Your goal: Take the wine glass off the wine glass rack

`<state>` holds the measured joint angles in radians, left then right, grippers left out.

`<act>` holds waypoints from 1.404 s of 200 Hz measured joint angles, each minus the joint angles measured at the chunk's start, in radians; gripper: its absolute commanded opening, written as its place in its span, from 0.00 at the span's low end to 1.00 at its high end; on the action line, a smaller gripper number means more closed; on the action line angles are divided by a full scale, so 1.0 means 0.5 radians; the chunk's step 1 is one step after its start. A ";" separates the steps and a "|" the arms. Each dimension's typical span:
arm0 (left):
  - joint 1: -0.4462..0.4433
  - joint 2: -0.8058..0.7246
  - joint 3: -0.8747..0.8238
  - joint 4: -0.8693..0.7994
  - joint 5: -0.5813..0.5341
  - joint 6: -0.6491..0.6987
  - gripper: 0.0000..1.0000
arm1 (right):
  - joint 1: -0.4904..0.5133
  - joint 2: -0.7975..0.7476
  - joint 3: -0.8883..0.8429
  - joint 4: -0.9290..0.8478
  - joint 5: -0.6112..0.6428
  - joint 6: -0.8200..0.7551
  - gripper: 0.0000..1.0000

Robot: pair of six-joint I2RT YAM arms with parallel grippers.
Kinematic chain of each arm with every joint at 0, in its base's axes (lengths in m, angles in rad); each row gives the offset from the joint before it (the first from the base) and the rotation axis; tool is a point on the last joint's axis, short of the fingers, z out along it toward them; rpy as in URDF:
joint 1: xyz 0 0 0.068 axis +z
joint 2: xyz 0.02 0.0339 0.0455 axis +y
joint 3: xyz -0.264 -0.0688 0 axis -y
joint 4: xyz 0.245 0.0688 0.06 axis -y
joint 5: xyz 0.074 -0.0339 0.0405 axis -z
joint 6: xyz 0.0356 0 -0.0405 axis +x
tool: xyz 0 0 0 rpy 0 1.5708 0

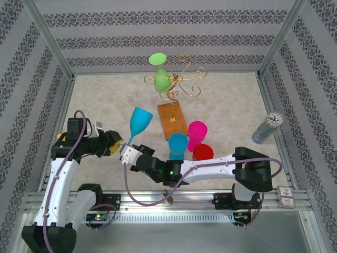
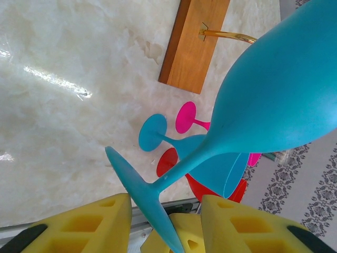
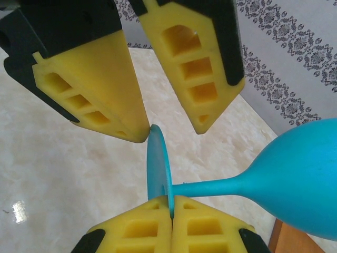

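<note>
Blue glass [image 1: 141,120]: we see a plain matte turquoise wine glass with a deep tapering bowl, a thin stem and a flat round foot. It is off the rack and in the air over the near left of the desk [image 1: 105,100], tilted, with the bowl up and away and the foot low between the two arms.
Right fingers [image 3: 152,226]: they are pressed together on the foot's rim, pinching it edge-on. In the top view they [image 1: 128,153] reach in from the right.
Left fingers [image 3: 100,89]: they are spread on either side of the foot's opposite rim. One tip is at the rim and the other is apart from it. Their own camera shows the foot [image 2: 142,192] standing in the gap between them [image 2: 95,226].
Rack [image 1: 179,79]: gold wire with curled arms rises from an orange-brown wooden base [image 2: 195,42] at mid-desk, beyond the blue glass.
Green glass [image 1: 160,71]: it hangs foot-up from a left arm of the rack.
On the desk: we see a blue cup [image 1: 177,145], a pink one [image 1: 198,133] and a red one [image 1: 202,153] close together, just right of the base.
</note>
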<state>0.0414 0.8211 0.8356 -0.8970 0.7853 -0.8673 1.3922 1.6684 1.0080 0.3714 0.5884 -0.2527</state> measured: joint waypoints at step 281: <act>0.000 0.014 -0.068 0.193 0.046 -0.108 0.00 | 0.025 -0.037 0.080 -0.033 -0.053 0.043 0.20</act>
<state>0.0414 0.8284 0.8017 -0.8005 0.8082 -0.9215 1.4048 1.6497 1.0481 0.3550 0.5617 -0.2310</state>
